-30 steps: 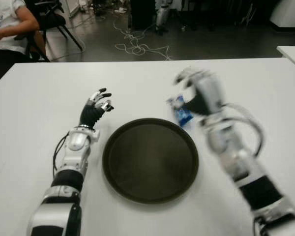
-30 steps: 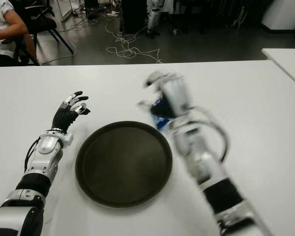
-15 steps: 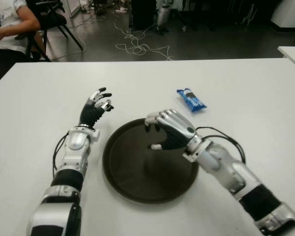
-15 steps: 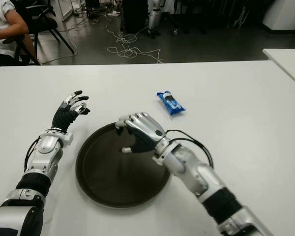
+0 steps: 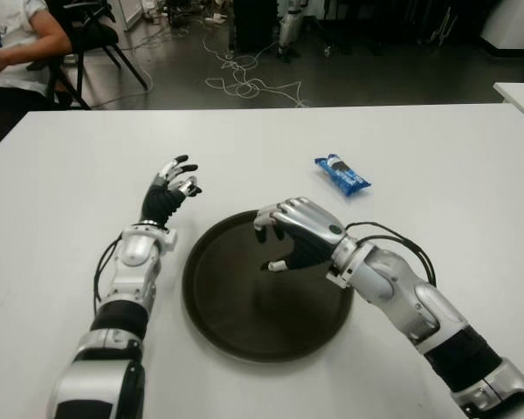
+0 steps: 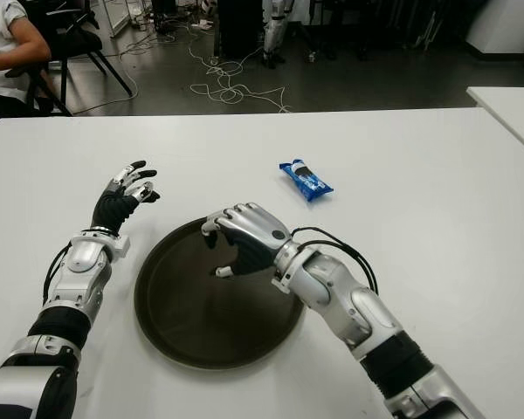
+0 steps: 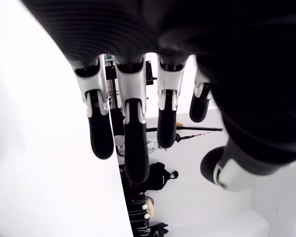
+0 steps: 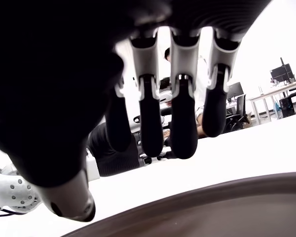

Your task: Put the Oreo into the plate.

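My right robot hand hangs over the far part of the dark round plate, palm turned down and toward my left. Its fingers are loosely curved and apart, with nothing between them and the thumb; the right wrist view shows the plate's brown rim below the fingertips and the white table beyond. A black cable loops beside that wrist.

The Oreo packet, a small blue wrapper, lies flat on the white table, past the plate's far right edge and well clear of my right robot hand. It is not in the plate, and neither hand touches it.

My left robot hand shows to the left of the plate, close to its rim, fingers pointing up and away from me. They are relaxed and spread, holding nothing; the left wrist view shows four dark fingertips hanging free with the thumb apart from them.

The plate sits between my two forearms and nothing lies in it.

Beyond the far edge of the table a tangle of white cables lies on the dark floor. At the far left a person in a white top sits on a black chair.
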`<move>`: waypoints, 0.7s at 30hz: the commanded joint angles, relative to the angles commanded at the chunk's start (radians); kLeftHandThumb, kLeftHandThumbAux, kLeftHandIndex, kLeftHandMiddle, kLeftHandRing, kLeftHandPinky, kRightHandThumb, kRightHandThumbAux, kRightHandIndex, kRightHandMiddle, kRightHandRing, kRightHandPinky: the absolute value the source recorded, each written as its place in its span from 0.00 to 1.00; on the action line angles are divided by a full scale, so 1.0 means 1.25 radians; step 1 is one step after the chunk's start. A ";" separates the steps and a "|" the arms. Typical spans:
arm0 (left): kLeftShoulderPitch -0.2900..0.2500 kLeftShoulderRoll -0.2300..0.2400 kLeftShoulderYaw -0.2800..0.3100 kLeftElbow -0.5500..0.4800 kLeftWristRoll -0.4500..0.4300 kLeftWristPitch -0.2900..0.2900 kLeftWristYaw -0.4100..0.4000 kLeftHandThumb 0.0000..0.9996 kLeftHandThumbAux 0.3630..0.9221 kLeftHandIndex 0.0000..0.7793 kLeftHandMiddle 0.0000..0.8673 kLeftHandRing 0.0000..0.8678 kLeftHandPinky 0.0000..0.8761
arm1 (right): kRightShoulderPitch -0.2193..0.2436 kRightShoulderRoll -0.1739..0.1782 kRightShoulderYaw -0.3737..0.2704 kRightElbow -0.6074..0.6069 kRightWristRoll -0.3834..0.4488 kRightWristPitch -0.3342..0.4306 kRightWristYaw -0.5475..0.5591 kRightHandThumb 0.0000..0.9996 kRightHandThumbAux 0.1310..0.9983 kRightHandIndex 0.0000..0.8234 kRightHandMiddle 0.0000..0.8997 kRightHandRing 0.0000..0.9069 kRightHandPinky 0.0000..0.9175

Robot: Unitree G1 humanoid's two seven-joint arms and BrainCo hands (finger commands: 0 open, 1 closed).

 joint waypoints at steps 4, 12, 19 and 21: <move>0.000 0.000 0.000 0.000 -0.001 0.001 0.000 1.00 0.50 0.20 0.27 0.52 0.41 | 0.000 0.001 -0.001 0.001 -0.009 0.016 -0.001 0.18 0.76 0.76 0.87 0.87 0.86; -0.002 0.000 0.000 0.002 -0.001 0.003 -0.003 1.00 0.50 0.20 0.28 0.52 0.41 | -0.011 -0.002 0.002 0.015 -0.027 0.034 -0.001 0.16 0.76 0.75 0.86 0.87 0.86; -0.005 0.004 -0.002 0.008 0.002 0.005 -0.006 1.00 0.50 0.20 0.28 0.52 0.40 | -0.074 -0.022 -0.025 0.098 -0.045 0.024 -0.047 0.14 0.76 0.72 0.83 0.84 0.84; -0.006 0.005 -0.003 0.011 0.004 0.005 -0.006 1.00 0.50 0.20 0.28 0.52 0.40 | -0.117 -0.033 -0.044 0.165 -0.048 0.009 -0.088 0.12 0.78 0.69 0.79 0.80 0.80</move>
